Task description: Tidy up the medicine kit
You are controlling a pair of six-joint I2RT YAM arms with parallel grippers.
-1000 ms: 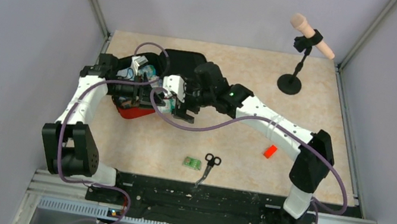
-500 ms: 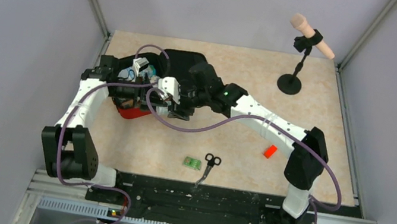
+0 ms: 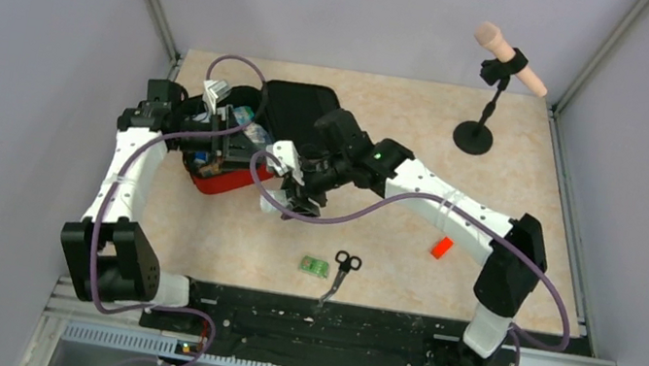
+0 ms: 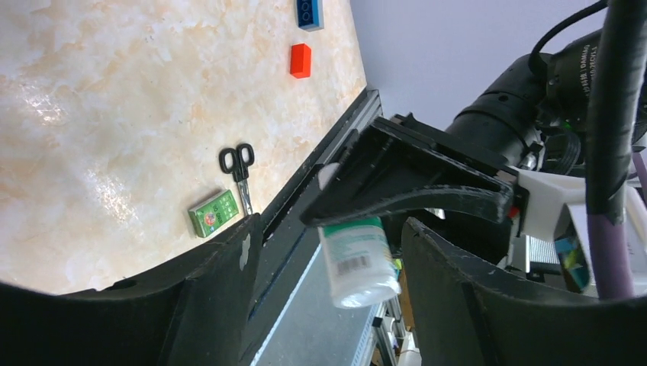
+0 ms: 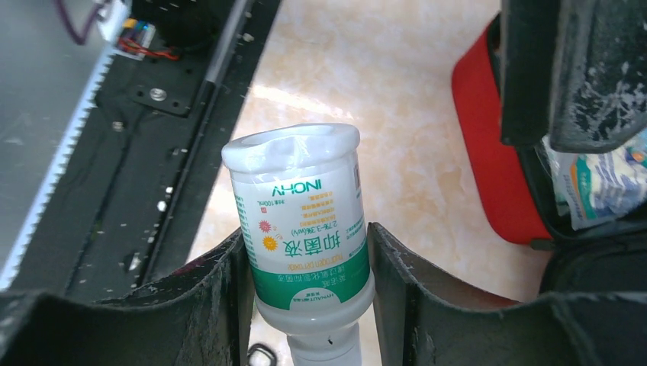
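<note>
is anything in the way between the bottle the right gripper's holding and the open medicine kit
Yes. The right gripper holds the white medicine bottle beside the medicine kit, but the left gripper hangs over the kit's open half, jaws open, on the bottle's way in. Packets already lie inside.

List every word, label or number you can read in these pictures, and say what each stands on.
"抑菌液": large green characters on the white bottle, upside down in the right wrist view.
Latin capitals on it: H, O, N show; whole word unsure.
Its small print and barcode digits: too small.
Print on the green box: blurred.
Print on the packets in the medicine kit: blurred.
</note>
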